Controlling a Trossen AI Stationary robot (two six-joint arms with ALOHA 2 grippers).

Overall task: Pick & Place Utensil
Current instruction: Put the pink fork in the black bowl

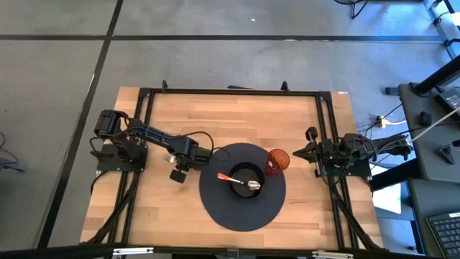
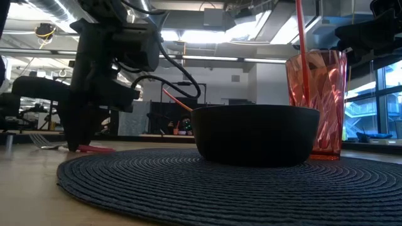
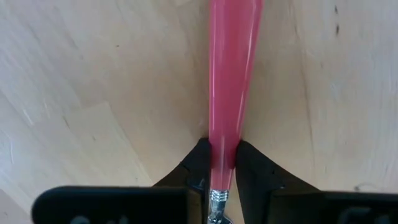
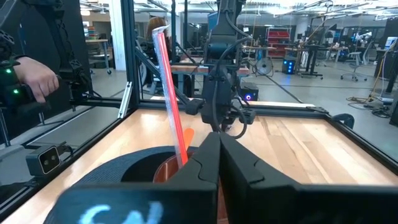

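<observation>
A utensil with a pink-red handle (image 3: 230,74) lies on the bare wood left of the round dark mat (image 1: 241,208). In the low view its metal, fork-like head (image 2: 45,143) and handle (image 2: 97,149) rest flat on the table. My left gripper (image 3: 222,149) stands over it (image 2: 78,147), shut on the handle; in the high view the gripper (image 1: 203,154) hides the handle. A black bowl (image 1: 246,180) on the mat holds a spoon with an orange handle (image 1: 226,176). My right gripper (image 4: 217,149) waits shut at the table's right edge. My left gripper pinches the pink-red handle between its two fingers at the end next to the metal neck (image 3: 222,140). The fingers (image 3: 252,165) come from above, pointing down, and lie across the handle. The utensil lies flat on the wood.
A red ribbed tumbler (image 1: 278,160) with a red straw (image 2: 301,37) stands at the mat's right edge beside the bowl (image 2: 254,133). A black frame rail (image 1: 230,91) runs round the table. A person's hand (image 4: 31,78) shows beyond the table.
</observation>
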